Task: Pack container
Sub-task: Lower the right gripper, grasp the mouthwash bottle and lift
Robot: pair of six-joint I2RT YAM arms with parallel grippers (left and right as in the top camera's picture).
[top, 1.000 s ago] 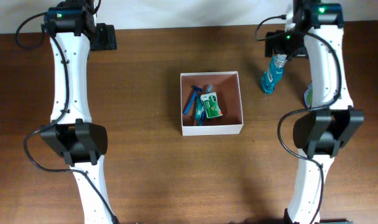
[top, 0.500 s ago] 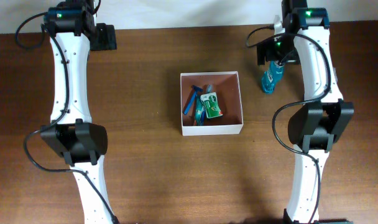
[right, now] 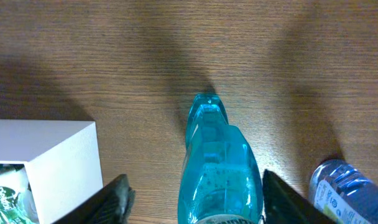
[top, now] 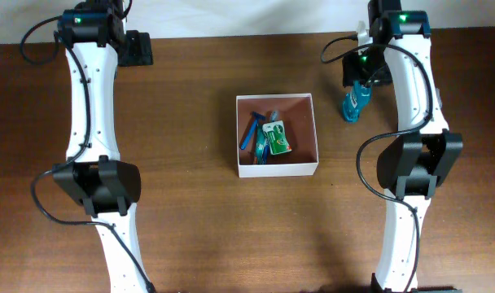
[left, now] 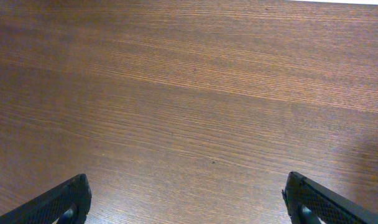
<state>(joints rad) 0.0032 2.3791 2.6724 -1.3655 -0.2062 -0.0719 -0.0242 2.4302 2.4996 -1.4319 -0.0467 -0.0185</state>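
The container (top: 278,169), a shallow white-walled box with a pinkish-brown floor, sits mid-table and holds a green packet (top: 277,138) and blue toiletries (top: 251,134). Its white corner (right: 49,155) shows at the left of the right wrist view. A blue bottle (top: 352,102) stands to its right. My right gripper (right: 198,202) straddles the blue bottle (right: 219,168), open. The left finger (right: 114,199) stands clear of the bottle and the right finger (right: 288,199) is close beside it. My left gripper (left: 189,208) hangs open over bare wood at the far left (top: 137,49).
A second, darker blue bottle (right: 344,186) with a label stands just right of the first one, close to my right finger. The wooden table's far edge (top: 247,34) runs behind both arms.
My right gripper has shifted left over the blue bottle, and its jaws have narrowed around it. The left arm has not moved.
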